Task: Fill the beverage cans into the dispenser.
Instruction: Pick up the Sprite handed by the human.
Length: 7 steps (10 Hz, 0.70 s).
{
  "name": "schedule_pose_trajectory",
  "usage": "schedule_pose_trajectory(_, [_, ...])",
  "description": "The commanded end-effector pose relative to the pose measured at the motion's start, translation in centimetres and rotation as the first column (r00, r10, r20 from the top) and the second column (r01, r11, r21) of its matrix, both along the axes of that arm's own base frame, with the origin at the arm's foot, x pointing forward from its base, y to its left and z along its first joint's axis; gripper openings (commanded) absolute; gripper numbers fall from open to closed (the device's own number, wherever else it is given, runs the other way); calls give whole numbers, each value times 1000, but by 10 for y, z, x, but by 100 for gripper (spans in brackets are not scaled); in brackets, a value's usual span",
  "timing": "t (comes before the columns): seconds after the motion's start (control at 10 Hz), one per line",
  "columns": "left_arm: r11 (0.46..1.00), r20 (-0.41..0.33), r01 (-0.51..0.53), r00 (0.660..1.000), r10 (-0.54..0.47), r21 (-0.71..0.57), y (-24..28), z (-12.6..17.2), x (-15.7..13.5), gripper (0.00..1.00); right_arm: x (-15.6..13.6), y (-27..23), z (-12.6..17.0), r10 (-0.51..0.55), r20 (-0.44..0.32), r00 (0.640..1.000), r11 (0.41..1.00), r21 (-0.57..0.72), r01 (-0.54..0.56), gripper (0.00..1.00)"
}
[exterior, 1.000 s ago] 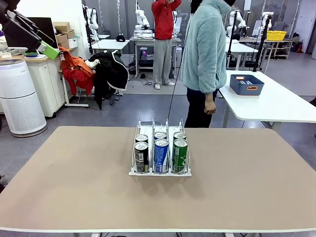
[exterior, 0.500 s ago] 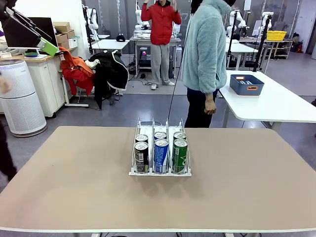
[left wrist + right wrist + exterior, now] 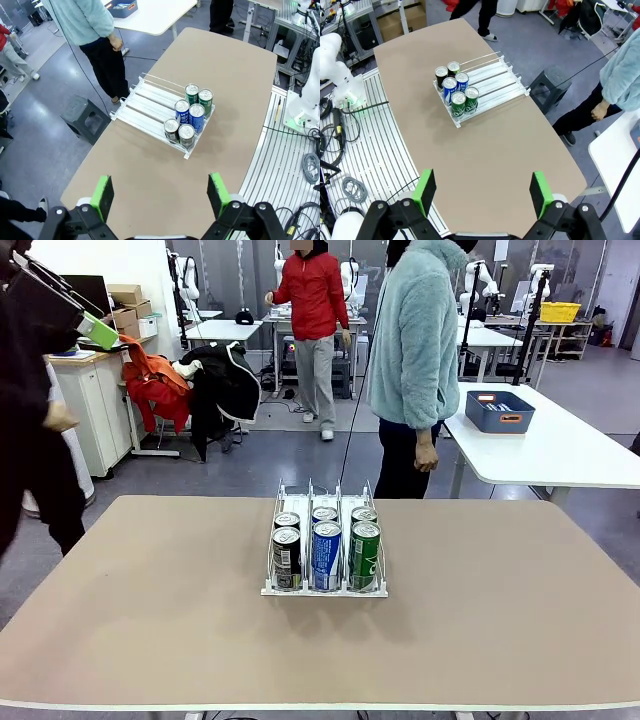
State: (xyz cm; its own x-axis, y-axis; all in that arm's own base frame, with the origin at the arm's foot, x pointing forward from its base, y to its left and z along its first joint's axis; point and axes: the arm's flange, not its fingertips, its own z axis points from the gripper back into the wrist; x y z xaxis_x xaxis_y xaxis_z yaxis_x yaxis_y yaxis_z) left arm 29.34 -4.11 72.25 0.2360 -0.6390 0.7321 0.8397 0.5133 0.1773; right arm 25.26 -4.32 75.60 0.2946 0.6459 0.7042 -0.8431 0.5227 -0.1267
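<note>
Both pairs of jaws stand wide apart with nothing between them. The left jaws' green pads (image 3: 103, 192) and the right jaws' green pads (image 3: 425, 187) frame bare worktop (image 3: 150, 620) from high up. Each wrist is tipped down and looks at the dispenser (image 3: 150, 102) from well above and off to its own side, nowhere near touching it.

The dispenser sits flat on the worktop, and all six beverage cans (image 3: 326, 540) stand upright inside it, crowded at the end nearest the robot. There are two to a lane: a dark pair (image 3: 287, 555) in the left lane, a blue pair (image 3: 326, 552) in the middle lane and a green pair (image 3: 365, 552) in the right lane. Behind them, the far stretch of every lane is bare.

I can see no loose can beside the dispenser. To my eye the loading is either finished or paused for want of stock. Another can would have to turn up before either arm had anything to fetch, and it would then go into a lane behind the cans already there.

A person in a pale fleece (image 3: 415, 340) stands just beyond the dispenser's far end, with one hand (image 3: 427, 453) hanging empty.
</note>
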Motion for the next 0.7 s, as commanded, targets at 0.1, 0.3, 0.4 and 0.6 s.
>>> schedule_pose_trajectory(0.1, [1000,-2,2,1000,-2,1,0,0,0,100,0,1,0,1,1,1000,1000,-3,-1,100])
schedule_pose_trajectory(0.3, [1000,-2,2,1000,-2,1,0,0,0,100,0,1,0,1,1,1000,1000,-3,-1,100])
schedule_pose_trajectory(0.4, [1000,-2,2,1000,-2,1,0,0,0,100,0,1,0,1,1,1000,1000,-3,-1,100])
schedule_pose_trajectory(0.6, [1000,-2,2,1000,-2,1,0,0,0,100,0,1,0,1,1,1000,1000,-3,-1,100])
